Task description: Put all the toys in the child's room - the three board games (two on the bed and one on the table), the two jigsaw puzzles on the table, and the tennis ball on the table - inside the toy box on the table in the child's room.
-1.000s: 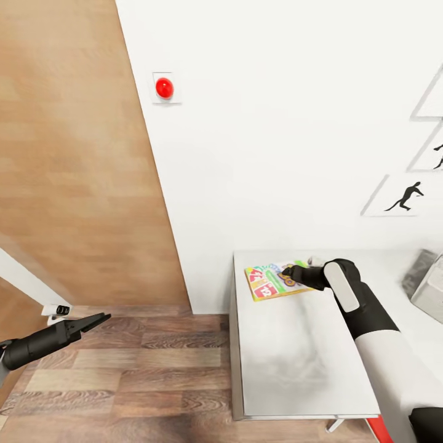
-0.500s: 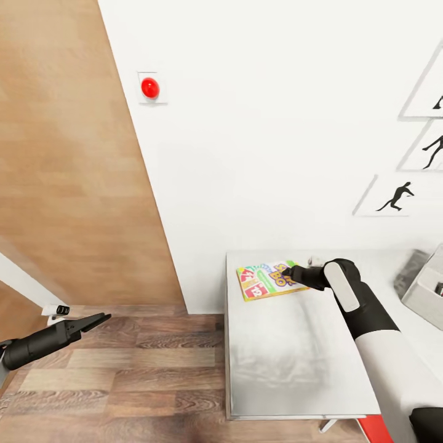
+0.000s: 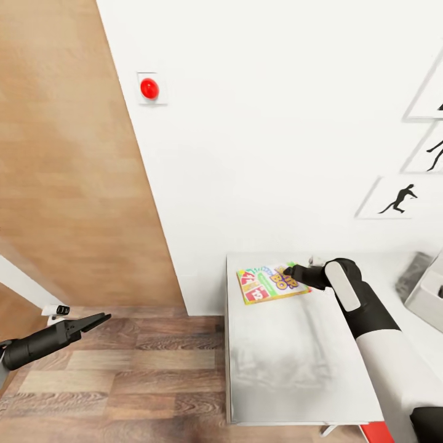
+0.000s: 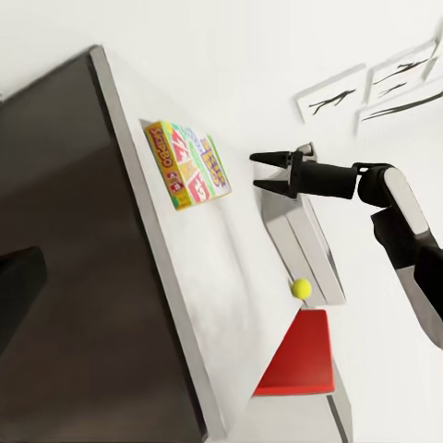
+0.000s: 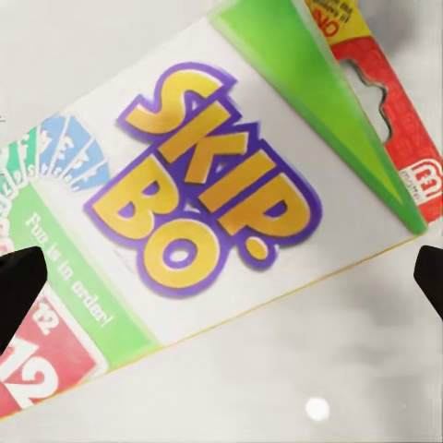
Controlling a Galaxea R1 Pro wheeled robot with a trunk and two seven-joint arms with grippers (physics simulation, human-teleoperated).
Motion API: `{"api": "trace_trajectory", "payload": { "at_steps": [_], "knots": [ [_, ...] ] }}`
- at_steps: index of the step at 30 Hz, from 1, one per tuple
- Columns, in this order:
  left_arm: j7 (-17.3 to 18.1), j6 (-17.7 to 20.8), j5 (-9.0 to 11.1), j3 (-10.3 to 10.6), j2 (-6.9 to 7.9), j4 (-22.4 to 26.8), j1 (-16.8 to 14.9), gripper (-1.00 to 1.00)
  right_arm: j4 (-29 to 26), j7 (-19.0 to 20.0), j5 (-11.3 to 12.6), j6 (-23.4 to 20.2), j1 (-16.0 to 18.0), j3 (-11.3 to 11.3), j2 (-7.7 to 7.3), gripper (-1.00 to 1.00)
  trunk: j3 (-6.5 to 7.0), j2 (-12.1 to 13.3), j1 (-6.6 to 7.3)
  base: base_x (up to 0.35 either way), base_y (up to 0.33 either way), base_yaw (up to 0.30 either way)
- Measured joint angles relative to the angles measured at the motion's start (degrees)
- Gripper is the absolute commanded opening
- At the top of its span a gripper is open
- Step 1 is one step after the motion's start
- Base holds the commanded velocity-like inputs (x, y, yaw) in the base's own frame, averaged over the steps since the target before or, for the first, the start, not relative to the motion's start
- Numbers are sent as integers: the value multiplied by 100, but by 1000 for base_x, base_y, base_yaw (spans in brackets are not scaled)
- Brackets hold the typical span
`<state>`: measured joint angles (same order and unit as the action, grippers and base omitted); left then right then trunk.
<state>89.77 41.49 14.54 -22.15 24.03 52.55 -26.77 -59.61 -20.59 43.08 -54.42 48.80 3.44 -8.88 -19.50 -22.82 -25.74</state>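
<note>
A green-and-red-edged board game [image 3: 271, 283] with big "SKIP-BO" lettering [image 5: 217, 189] lies flat near the back left corner of the table [image 3: 289, 363]. My right gripper [image 3: 289, 270] hangs open just above its right end, the fingertips [image 5: 18, 286] spread to either side of the lettering. In the left wrist view the same game [image 4: 189, 164] shows, and the right gripper [image 4: 261, 173] has its fingers apart. The toy box [image 3: 429, 294] sits at the table's right; the tennis ball [image 4: 301, 288] is at the toy box's [image 4: 309, 242] end. My left gripper [image 3: 93, 321] hangs open over the floor.
A white wall with a red button [image 3: 149, 88] and black athlete silhouettes [image 3: 399, 200] stands behind the table. A wooden door panel [image 3: 67, 172] and plank floor [image 3: 123, 375] lie to the left. A red object [image 4: 300, 358] sits by the table's end.
The whole picture has shifted as the camera moved. My right gripper has stayed over the board game's right end, and the left arm has held its pose.
</note>
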Motion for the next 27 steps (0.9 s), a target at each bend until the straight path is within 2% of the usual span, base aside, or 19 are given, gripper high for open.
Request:
{"api": "trace_trajectory", "payload": {
  "at_steps": [10,22,27],
  "knots": [
    [0,0,0,3,-4,0,0,100,23,-9,-2,0,44,0,-28,100,-7,0,-1,77,0,150],
    [0,0,0,8,-5,0,-1,100,45,2,29,-24,94,-12,-118,100,-8,0,-2,4,0,15],
    [0,0,-1,6,-5,0,-1,100,111,-11,29,-138,272,-12,-125,100,-8,0,-2,0,0,1]
  ]
}}
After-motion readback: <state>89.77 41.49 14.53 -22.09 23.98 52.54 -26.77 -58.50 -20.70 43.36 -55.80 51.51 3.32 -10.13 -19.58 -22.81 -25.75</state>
